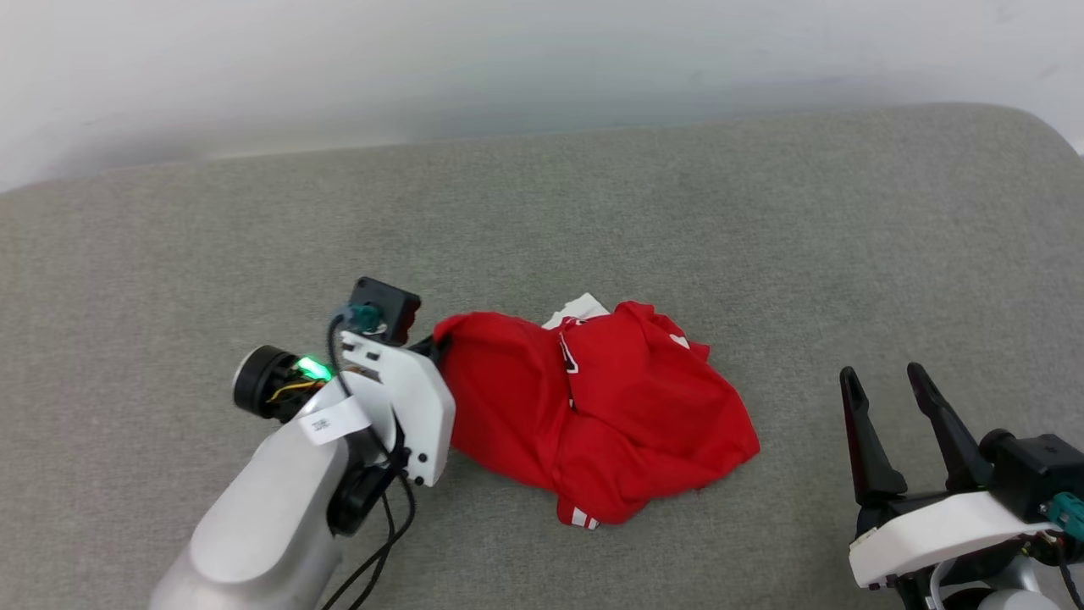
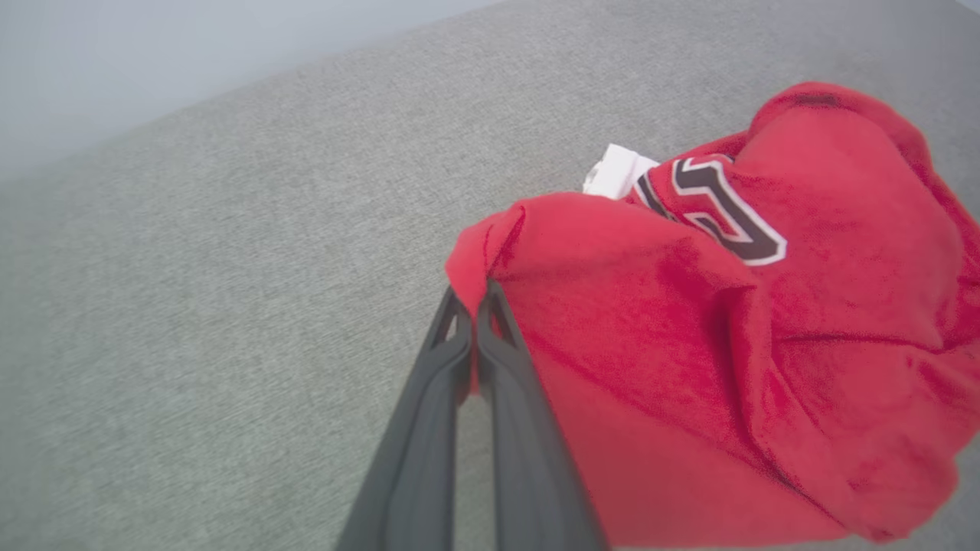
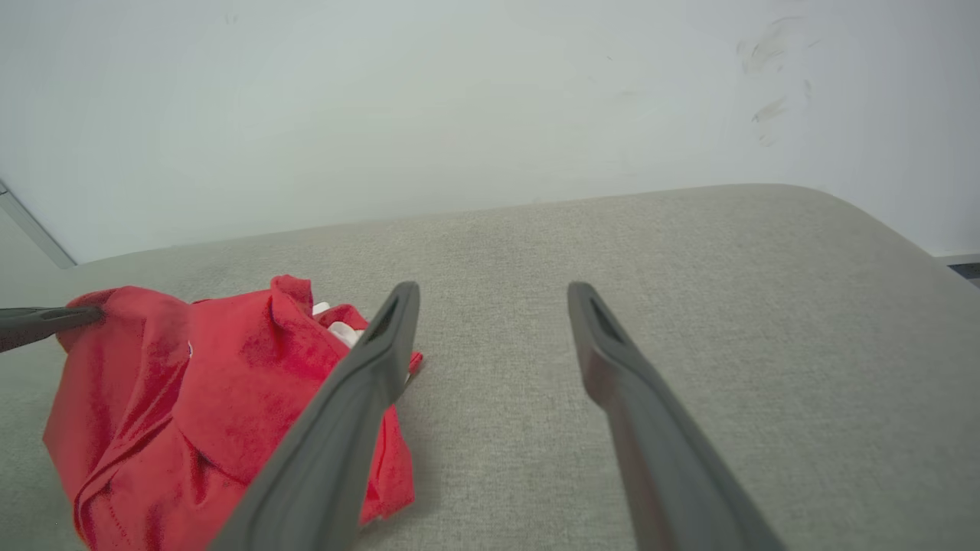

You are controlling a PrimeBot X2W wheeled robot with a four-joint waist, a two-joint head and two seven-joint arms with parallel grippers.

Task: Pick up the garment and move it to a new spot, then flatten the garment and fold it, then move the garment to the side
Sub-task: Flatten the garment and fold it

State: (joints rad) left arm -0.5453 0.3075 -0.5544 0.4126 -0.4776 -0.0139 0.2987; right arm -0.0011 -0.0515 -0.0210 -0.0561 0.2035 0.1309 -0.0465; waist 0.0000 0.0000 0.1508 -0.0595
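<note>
Early stage here: the red basketball jersey with black, white-outlined lettering sits in a crumpled heap on the wide grey woven cushion, roughly at its middle. A bit of white sleeve pokes out at the heap's far edge, and a scrap of striped trim shows at its near edge. By the look of it, the first step is only just beginning. The heap's bulk rests on the cushion, nothing is spread flat, no fold is made, and the move to the side is a long way off. Nearly everything is left to do.

Now the arms. The left gripper reaches in low from the jersey's left. Its pale forearm angles up from the near side, and its white wrist housing sits right against the cloth. Its two dark fingers are pressed together, with a pinch of red fabric from the jersey's left edge caught between the tips. That is a grip, and it looks ready for a lift.

The right gripper waits well apart on the jersey's right. It hovers well above the cushion, fingers pointing away from the robot, spread wide and holding nothing. In its own wrist view, the jersey lies off to the left of its fingers, untouched by them.
</note>
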